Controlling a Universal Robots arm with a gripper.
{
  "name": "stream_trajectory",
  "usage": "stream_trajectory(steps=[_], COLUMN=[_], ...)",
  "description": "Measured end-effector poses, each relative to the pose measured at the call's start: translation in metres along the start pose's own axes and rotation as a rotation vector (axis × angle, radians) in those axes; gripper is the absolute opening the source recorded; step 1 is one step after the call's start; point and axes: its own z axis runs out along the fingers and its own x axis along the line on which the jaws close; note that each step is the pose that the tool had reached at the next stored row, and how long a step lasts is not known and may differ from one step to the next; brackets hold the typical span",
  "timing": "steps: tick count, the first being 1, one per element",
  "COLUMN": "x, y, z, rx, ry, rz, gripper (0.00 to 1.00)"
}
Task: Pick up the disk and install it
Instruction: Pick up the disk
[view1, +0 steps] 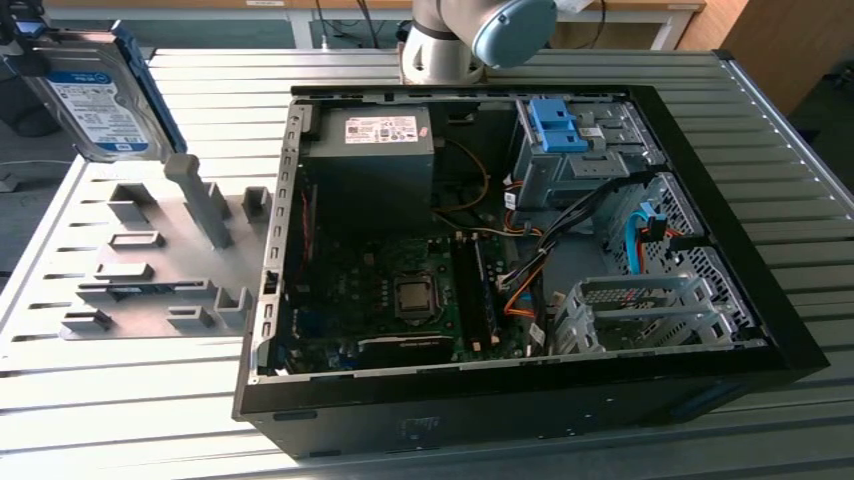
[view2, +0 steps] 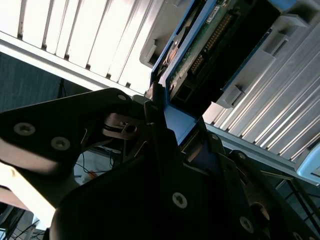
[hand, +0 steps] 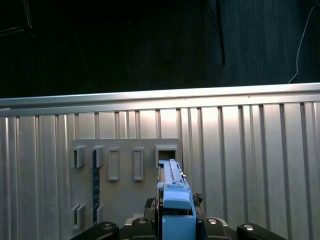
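Note:
The disk (view1: 94, 100), a silver drive with a white-and-blue label in a blue carrier rail, hangs tilted in the air at the exterior view's far left, above the grey fixture plate (view1: 147, 270). My gripper (view2: 165, 115) is shut on the disk's blue rail; the disk's green circuit board (view2: 200, 50) shows in the second wrist view. In the first wrist view the disk (hand: 175, 197) stands edge-on between my gripper's (hand: 175, 225) black fingers, over the plate's (hand: 125, 175) slots.
The open black computer case (view1: 534, 420) lies on the slatted metal table (view1: 120, 420), at the exterior view's right of the plate. Inside are a grey power-supply box (view1: 374, 150), a blue bracket (view1: 558, 125) on a grey drive bay, and a grey drive cage (view1: 641, 310).

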Motion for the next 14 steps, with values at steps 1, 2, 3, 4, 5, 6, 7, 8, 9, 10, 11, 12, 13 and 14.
stream_trajectory(steps=[1, 2, 3, 4, 5, 6, 7, 8, 9, 10, 11, 12, 13, 14], x=[0.0, 0.0, 0.0, 0.0, 0.0, 0.0, 0.0, 0.0, 0.0, 0.0, 0.0, 0.0001, 0.0001, 0.0001], y=[0.0, 0.0, 0.0, 0.0, 0.0, 0.0, 0.0, 0.0, 0.0, 0.0, 0.0, 0.0, 0.0, 0.0001], z=[-0.0001, -0.0003, -0.0004, -0.0006, -0.0008, -0.0009, -0.0009, -0.0013, -0.0022, -0.0029, -0.004, -0.0053, -0.0067, -0.0083], rx=[0.0, 0.0, 0.0, 0.0, 0.0, 0.0, 0.0001, -0.0001, -0.0003, -0.0002, -0.0001, 0.0, 0.0, 0.0], ry=[0.0, 0.0, 0.0, 0.0, 0.0, 0.0, -0.0001, 0.0, 0.0002, 0.0001, 0.0, 0.0, 0.0001, 0.0], rz=[0.0, 0.0, 0.0, 0.0, 0.0, 0.0, 0.0, 0.0, 0.0, 0.0, 0.0, 0.0, 0.0, 0.0], gripper=[0.36, 0.36, 0.36, 0.36, 0.36, 0.36, 0.36, 0.36, 0.36, 0.36, 0.36, 0.36, 0.36, 0.36])
